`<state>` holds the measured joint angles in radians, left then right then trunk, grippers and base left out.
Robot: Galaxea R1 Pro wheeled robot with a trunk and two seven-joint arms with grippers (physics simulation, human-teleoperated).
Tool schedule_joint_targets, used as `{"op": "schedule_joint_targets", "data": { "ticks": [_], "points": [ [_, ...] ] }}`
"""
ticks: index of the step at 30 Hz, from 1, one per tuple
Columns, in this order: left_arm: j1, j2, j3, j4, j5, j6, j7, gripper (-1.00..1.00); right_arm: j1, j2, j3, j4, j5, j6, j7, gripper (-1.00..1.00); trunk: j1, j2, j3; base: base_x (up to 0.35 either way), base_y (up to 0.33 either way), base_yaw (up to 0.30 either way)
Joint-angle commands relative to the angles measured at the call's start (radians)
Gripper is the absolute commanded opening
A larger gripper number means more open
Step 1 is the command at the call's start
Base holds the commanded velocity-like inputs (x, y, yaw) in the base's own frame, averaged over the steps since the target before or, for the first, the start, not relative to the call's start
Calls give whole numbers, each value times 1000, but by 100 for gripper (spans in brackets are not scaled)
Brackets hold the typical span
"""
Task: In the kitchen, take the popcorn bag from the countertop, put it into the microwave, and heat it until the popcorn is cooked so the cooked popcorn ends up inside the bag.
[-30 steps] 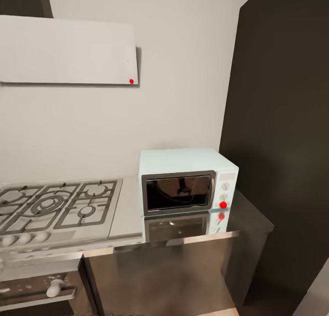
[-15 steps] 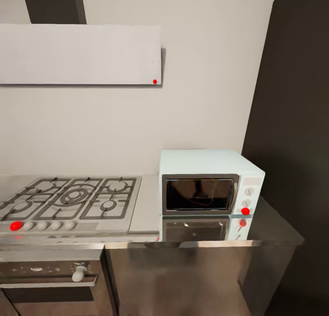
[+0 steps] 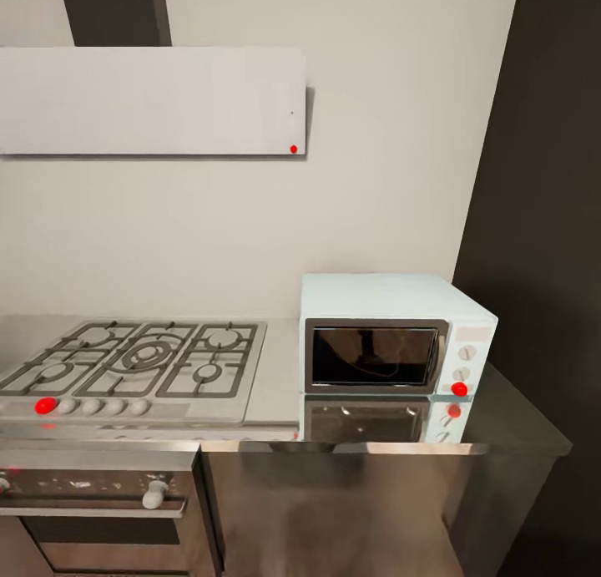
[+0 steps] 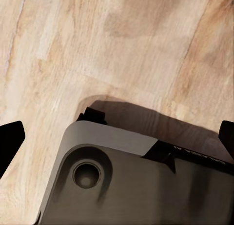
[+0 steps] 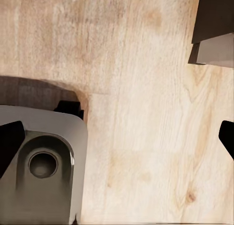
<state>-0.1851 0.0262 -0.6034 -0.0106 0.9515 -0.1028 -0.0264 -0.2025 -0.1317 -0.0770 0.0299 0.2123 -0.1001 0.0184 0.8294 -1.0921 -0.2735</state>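
Both arms hang low over the wood floor [image 4: 122, 49]. The left gripper [image 4: 117, 137] and right gripper [image 5: 117, 137] are wide open and hold nothing. Up ahead, the microwave [image 3: 392, 343] sits shut on the countertop [image 3: 509, 410], right of the gas hob [image 3: 142, 364]. No popcorn bag is in sight, so look around slowly. A dark wall [image 3: 542, 226] crowds the microwave's right side; its left has more room.

No readable text, labels or numbers appear on the microwave [image 3: 392, 356] or elsewhere.

microwave [image 3: 392, 343]: mint-blue, red dot | countertop [image 3: 509, 410]: glossy, seemingly grey
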Motion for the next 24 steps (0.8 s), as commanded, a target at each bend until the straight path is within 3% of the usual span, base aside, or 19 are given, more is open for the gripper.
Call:
{"op": "schedule_joint_targets", "data": {
  "ticks": [1, 8, 11, 14, 17, 24],
  "points": [
    [-1, 0, -8, 1, 10, -3, -2, 100, -1, 0, -9, 3, 8, -4, 6, 100, 0, -1, -1, 0, 0, 0],
    [-1, -3, -9, 3, 12, -5, 1, 100, -2, 7, -6, 1, 18, -1, 7, 100, 0, -1, -1, 0, 0, 0],
    [-1, -5, -9, 4, 11, -6, 2, 100, -2, 36, -9, -36, 82, 31, 21, 100, 0, -1, -1, 0, 0, 0],
    [-1, -6, -9, 4, 10, -6, 2, 100, -2, 65, -9, -210, 100, 95, 39, 100, 0, -1, -1, 0, 0, 0],
    [-1, -6, -10, 4, 10, -6, 2, 100, -2, 109, -10, -504, 99, 320, 53, 100, 0, -1, -1, 0, 0, 0],
    [-1, -6, -10, 3, 9, -6, 1, 100, -2, 119, -15, -936, 91, 580, 159, 100, 0, -1, -1, 0, 0, 0]
  ]
}}
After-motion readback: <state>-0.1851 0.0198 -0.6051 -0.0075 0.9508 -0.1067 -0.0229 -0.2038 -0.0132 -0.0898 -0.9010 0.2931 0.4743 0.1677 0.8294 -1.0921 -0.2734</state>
